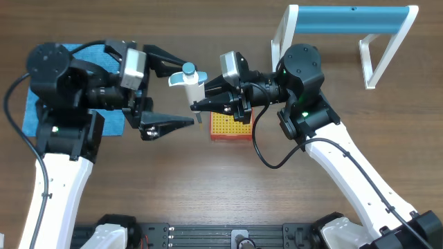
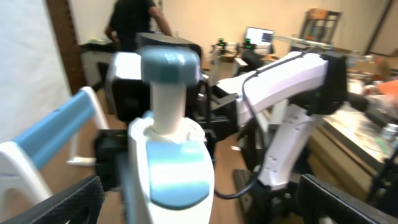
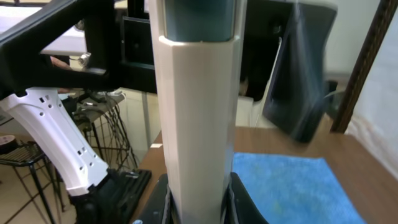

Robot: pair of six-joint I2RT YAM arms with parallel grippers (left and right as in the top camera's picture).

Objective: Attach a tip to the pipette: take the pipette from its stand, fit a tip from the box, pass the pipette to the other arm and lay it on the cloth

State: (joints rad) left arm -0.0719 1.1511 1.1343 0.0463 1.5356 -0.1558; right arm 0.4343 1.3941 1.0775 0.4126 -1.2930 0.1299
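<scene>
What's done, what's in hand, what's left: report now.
Done: pipette off its stand; whether a tip is on, I cannot tell. In hand: right gripper clamps the pipette near the tip box, left gripper open around it for the handover. Left: hand over, lay it on the cloth.

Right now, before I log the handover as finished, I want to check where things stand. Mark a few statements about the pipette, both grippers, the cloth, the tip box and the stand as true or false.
1. The right gripper is shut on the white pipette with the blue cap. True.
2. The left gripper is clamped on the pipette. False: its fingers stand wide apart, one on either side of it.
3. The pipette lies on the blue cloth. False: it is held up between the two arms, apart from the cloth.
4. The orange tip box sits on the brown wooden table. True.
5. The pipette hangs on the white and blue stand. False: the stand is far off, with no pipette on it.
</scene>
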